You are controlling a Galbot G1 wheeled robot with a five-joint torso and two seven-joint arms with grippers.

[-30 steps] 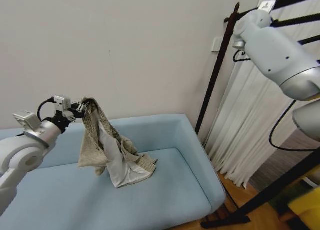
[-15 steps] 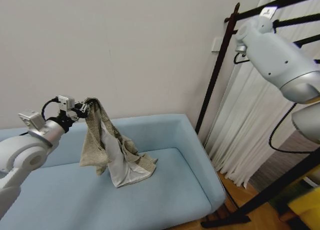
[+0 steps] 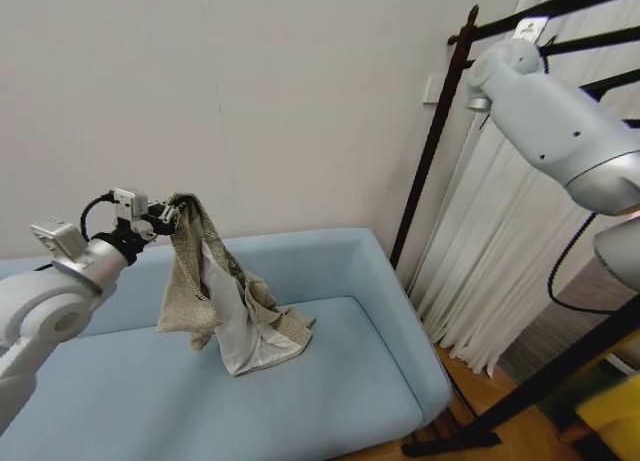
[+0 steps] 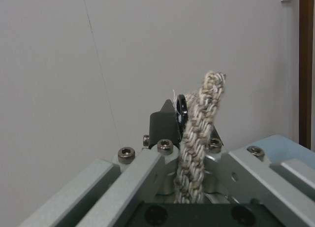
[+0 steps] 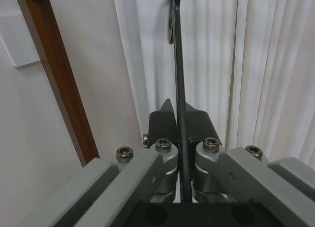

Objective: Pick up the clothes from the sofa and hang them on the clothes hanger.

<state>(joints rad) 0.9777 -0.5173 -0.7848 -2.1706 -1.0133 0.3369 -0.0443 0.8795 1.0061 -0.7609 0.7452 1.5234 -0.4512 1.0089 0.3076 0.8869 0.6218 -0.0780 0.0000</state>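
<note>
Above the left part of the pale blue sofa (image 3: 340, 381), the left gripper (image 3: 166, 218) is clenched on the top edge of the beige knitted garment (image 3: 215, 301), and the left wrist view shows the braided cloth pinched between its fingers (image 4: 165, 126). The garment hangs down from this grip, and its lower folds, with a grey lining, rest on the seat cushion. At the robot's right side, high up near the dark clothes rack (image 3: 432, 151), the right gripper (image 5: 181, 121) is closed on a thin black hanger (image 5: 177, 64), in front of the white curtain (image 3: 490, 271)
</note>
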